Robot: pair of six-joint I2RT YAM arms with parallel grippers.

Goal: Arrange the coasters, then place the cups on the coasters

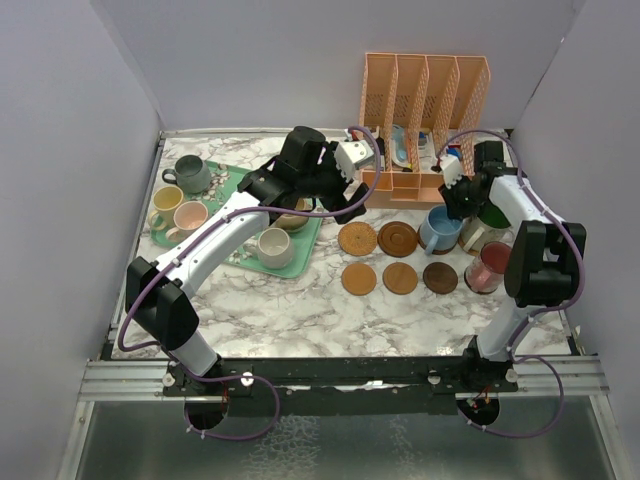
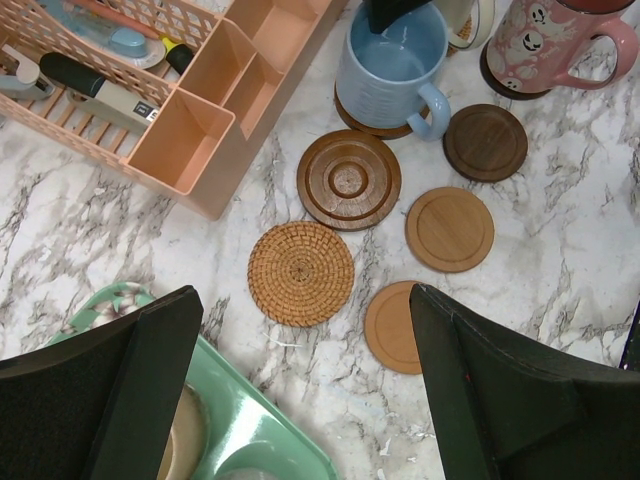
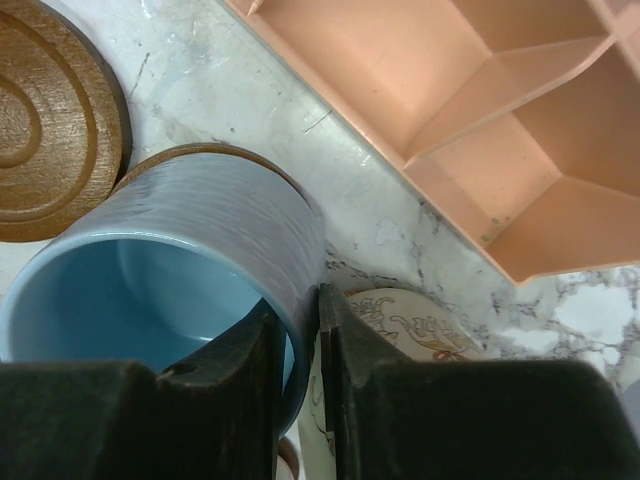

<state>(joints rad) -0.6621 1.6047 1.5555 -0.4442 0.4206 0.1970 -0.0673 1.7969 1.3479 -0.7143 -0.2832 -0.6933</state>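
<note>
One: Five coasters lie bare mid-frame on the tabletop (image 1: 300, 310), from the woven coaster (image 2: 300, 273) and the ringed coaster (image 2: 348, 180) down to three plain ones. Which step are you in?

Two: You are placing cups, by the look of it. Your right hand (image 3: 297, 310) pinches the blue cup (image 3: 215, 225) by its wall, one finger inside and one outside. The cup sits on a dark coaster (image 3: 200, 152) at the upper right of the overhead frame, near the peach organiser (image 3: 480, 120).

One: And your other hand?

Two: Your left hand (image 2: 303, 300) hangs wide and holds nothing. It is above the corner of the mint tray (image 2: 255, 405), at the left of the overhead frame. The grey-teal cup (image 1: 190, 175), yellow cup (image 1: 165, 207), pink cup (image 1: 190, 217) and cream cup (image 1: 273, 247) stand on that tray, and a tan cup (image 1: 292, 218) is half hidden under your arm.

One: What does the next move ask of you?

Two: The blue cup looks seated, so part those fingers and lift straight up. That way the inner finger clears the rim without dragging the cup off its coaster. Mind the flowered cup (image 3: 400, 320) just beside the outer finger; whether they touch, you cannot tell. After that the tray cups want carrying over, and the ringed coaster next to the blue cup seems the nearest free spot
</note>
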